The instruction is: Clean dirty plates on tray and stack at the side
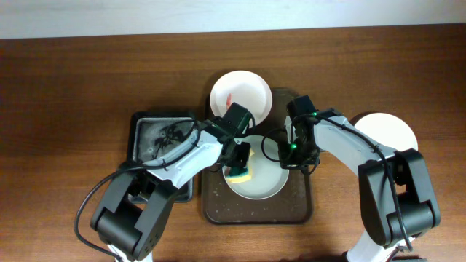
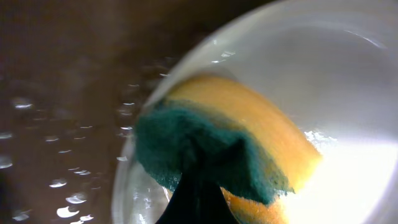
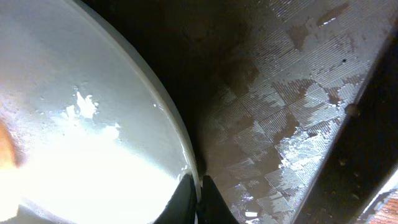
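A white plate [image 1: 266, 183] lies on the dark brown tray [image 1: 218, 207]. My left gripper [image 1: 238, 161] is shut on a green-yellow sponge [image 1: 240, 173] and presses it on the plate's left part; the sponge [image 2: 230, 146] fills the left wrist view on the wet plate [image 2: 336, 81]. My right gripper [image 1: 290, 154] is shut on the plate's right rim [image 3: 180, 149], one finger inside and one outside. A second white plate [image 1: 237, 91] with a red smear sits at the tray's far end. A third white plate [image 1: 393, 131] lies on the table at the right, partly hidden by my right arm.
A smaller black tray [image 1: 156, 135] with wet marks sits left of the brown tray. The brown tray's floor [image 3: 292, 124] is wet. Wooden table [image 1: 73, 87] surrounds everything.
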Controlling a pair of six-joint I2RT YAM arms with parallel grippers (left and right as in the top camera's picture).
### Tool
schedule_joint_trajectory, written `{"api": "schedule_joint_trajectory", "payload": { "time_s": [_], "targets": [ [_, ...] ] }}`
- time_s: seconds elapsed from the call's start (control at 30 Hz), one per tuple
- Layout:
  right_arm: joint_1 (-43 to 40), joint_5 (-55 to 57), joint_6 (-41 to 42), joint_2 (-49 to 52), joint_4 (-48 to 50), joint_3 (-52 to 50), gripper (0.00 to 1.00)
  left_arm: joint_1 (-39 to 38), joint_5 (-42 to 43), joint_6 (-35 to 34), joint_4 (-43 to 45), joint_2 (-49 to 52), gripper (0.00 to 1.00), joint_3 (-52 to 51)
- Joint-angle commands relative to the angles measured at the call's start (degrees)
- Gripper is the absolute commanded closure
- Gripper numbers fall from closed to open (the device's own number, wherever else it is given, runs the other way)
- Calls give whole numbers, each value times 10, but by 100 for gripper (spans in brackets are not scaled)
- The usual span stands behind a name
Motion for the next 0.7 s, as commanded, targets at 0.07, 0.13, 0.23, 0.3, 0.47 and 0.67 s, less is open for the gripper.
{"api": "schedule_joint_trajectory", "payload": {
  "time_s": [0.07,0.13,0.23,0.3,0.47,0.67],
  "targets": [
    [1,25,-6,8,-2,-13,96,14,-223,-5,-103,5,100,65],
    [1,25,-6,8,-5,-12,96,15,-144,-5,-115,-59,100,88],
    [1,25,-6,7,-10,-12,96,44,-136,21,-181,-168,100,88],
    [1,31,-7,-4,-13,-12,96,109,-141,35,-234,-202,100,86],
    [48,126,-6,-182,-42,-3,96,311,54,154,-101,-202,100,-90],
    [150,328,12,-283,-86,7,96,348,159,154,-75,-226,44,-78]
  ]
}}
